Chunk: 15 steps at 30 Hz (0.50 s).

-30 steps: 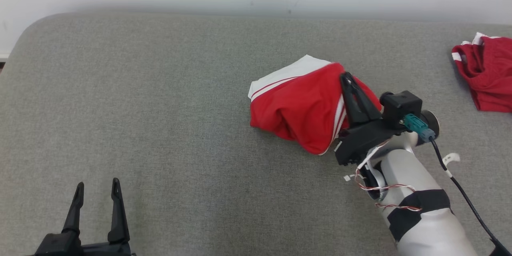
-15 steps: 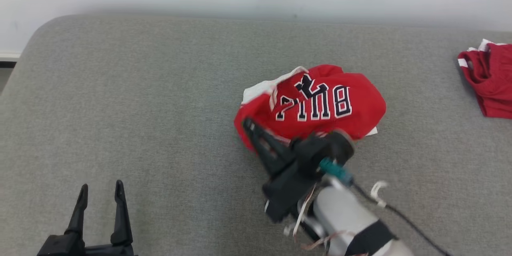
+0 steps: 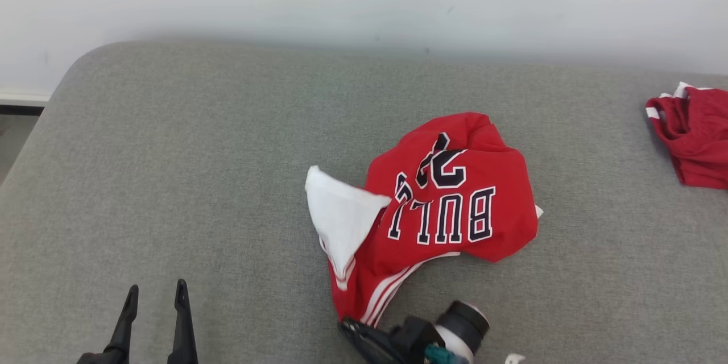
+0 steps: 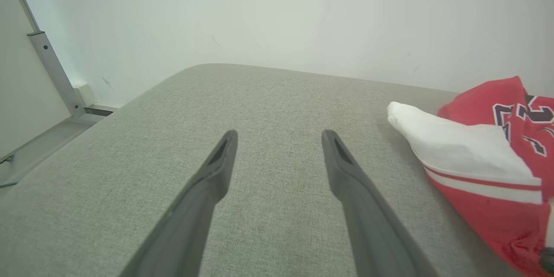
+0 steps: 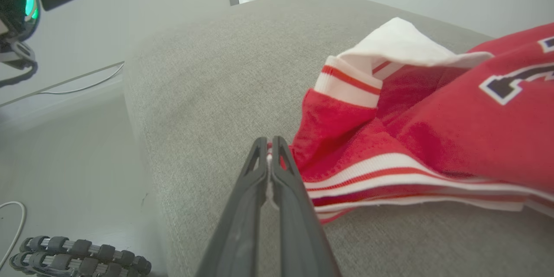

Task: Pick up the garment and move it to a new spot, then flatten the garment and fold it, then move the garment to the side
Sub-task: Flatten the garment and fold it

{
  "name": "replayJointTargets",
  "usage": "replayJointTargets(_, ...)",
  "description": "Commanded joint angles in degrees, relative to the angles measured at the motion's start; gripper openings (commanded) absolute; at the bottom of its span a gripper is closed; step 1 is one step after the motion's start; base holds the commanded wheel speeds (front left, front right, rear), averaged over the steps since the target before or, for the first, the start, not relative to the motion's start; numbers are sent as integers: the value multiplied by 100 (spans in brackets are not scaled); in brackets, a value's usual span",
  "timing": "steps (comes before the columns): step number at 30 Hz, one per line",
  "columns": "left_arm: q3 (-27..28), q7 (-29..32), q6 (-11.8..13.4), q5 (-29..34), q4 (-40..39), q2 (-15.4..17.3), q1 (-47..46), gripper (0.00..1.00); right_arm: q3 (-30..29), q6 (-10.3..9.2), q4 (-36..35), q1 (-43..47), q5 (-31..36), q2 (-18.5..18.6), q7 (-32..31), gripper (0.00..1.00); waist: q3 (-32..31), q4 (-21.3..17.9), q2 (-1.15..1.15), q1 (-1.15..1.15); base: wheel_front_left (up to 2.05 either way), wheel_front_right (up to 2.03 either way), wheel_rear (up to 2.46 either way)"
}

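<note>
Garment [image 3: 449,205], a red jersey, lies crumpled mid-counter [image 3: 170,153], lettering up, white lining turned out. Head view: right gripper [image 3: 347,327] sits at its near hem; left gripper [image 3: 157,290] idle, well apart. Left wrist view: fingers spread wide, holding nothing. Right wrist view: fingers pinched tight on the striped hem edge, probably to drag it flat.

- Left jaws: 2 long dark-grey fingers [image 4: 203,199], tapered, with slotted tips.
- Right jaws: 2 matching fingers [image 5: 242,207]; black mount [image 3: 409,338], teal plug [image 3: 437,354], round black cap [image 3: 463,323].
</note>
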<state>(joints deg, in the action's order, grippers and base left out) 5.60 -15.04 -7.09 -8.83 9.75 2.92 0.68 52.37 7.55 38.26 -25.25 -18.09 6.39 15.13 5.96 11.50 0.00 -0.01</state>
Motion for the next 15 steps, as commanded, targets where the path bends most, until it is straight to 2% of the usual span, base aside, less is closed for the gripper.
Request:
replayJointTargets(1,-14,-20,-11,-15,5,-6,64,100,94,-15,32,163,-73,70,0,0,-76,-84,0,1,0,0,0)
replayJointTargets(8,-108,-20,5,-7,38,-5,184,100,544,-15,-20,547,-256,403,0,0,-253,-155,0,1,0,0,0)
replayJointTargets(14,-81,-20,20,-20,0,-8,303,100,433,-15,24,887,-347,710,0,0,-356,-216,0,1,0,0,0)
replayJointTargets(15,-83,-20,30,-27,-6,-8,309,100,360,-15,-9,917,-383,722,0,16,-358,-232,0,1,0,0,0)
